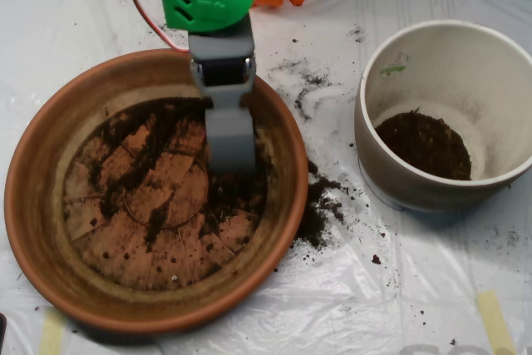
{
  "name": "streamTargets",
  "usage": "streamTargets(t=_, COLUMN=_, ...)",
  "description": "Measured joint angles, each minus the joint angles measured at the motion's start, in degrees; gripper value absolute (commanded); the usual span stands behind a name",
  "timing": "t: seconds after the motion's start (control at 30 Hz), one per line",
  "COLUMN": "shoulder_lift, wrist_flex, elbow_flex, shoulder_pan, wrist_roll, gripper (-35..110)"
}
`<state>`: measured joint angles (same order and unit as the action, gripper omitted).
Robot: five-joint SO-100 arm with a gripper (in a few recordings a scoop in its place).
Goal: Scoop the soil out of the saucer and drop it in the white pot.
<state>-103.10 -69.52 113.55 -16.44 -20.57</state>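
Your end effector [229,143] hangs nearest the lens, its grey tip down inside the saucer [33,205]; you cannot tell whether the shells are apart or together. You have one saucer and one pot [416,193]. Soil [137,151] spreads across the saucer floor, mostly from 9 to 6 o'clock of the tip. More soil lies in the pot at 3 o'clock, and some spilled on the counter [399,288] between them.
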Motion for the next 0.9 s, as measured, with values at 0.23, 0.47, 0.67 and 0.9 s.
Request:
streamTargets(t=0.23, shoulder_lift=13.36, wrist_flex=-0.79, elbow_flex=-3.69, shoulder_pan=-2.37, wrist_roll=-4.04, gripper=54)
streamTargets(t=0.47, shoulder_lift=22.15, wrist_flex=-5.01, elbow_flex=-11.78, shoulder_pan=-2.02, wrist_roll=-4.39, gripper=51)
streamTargets(t=0.67, shoulder_lift=31.29, wrist_flex=-10.46, elbow_flex=-22.15, shoulder_pan=-0.79, wrist_roll=-5.1, gripper=51)
streamTargets(t=0.9, shoulder_lift=34.72, wrist_flex=-13.71, elbow_flex=-30.85, shoulder_pan=-0.97, wrist_roll=-7.47, gripper=51)
